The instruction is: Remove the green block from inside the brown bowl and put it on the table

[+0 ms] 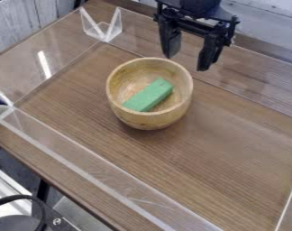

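Observation:
A bright green block (150, 95) lies flat and slightly tilted inside the brown bowl (117, 97), a round tan wooden bowl sitting near the middle of the wood-grain table (221, 158). My black gripper (191, 54) hangs above and just behind the bowl's far right rim, fingers pointing down. Its jaws stand wide apart with nothing between them. It touches neither the bowl nor the block.
Low clear acrylic walls (28, 90) run along the table's edges, with a clear bracket (103, 27) at the back left corner. Bare tabletop stretches to the right of and in front of the bowl.

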Tool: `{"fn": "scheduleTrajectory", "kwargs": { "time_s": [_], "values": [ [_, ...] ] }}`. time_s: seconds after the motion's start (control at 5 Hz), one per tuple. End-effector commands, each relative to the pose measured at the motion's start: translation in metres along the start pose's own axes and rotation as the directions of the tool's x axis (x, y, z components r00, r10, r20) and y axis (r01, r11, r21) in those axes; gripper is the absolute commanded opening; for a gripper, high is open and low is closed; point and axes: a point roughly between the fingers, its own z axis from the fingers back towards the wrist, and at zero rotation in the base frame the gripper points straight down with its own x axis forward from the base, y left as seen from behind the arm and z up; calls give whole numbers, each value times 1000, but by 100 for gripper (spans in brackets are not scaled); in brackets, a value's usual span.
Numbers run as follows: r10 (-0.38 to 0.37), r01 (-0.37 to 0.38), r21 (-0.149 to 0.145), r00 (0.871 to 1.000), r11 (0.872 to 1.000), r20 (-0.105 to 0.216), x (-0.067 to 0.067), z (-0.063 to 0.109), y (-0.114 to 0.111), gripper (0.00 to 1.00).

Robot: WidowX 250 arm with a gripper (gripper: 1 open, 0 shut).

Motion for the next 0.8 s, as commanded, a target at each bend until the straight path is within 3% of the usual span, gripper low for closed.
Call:
{"fn": "scheduleTrajectory", "kwargs": {
  "time_s": [0.0,0.2,0.6],
  "values": [
    [10,-10,14,1000,1000,-29,-9,-3,2,100],
    [23,-20,38,997,999,-68,-25,-11,8,100],
    [-55,54,-46,998,997,-9,-27,-35,43,100]
  ]
}}
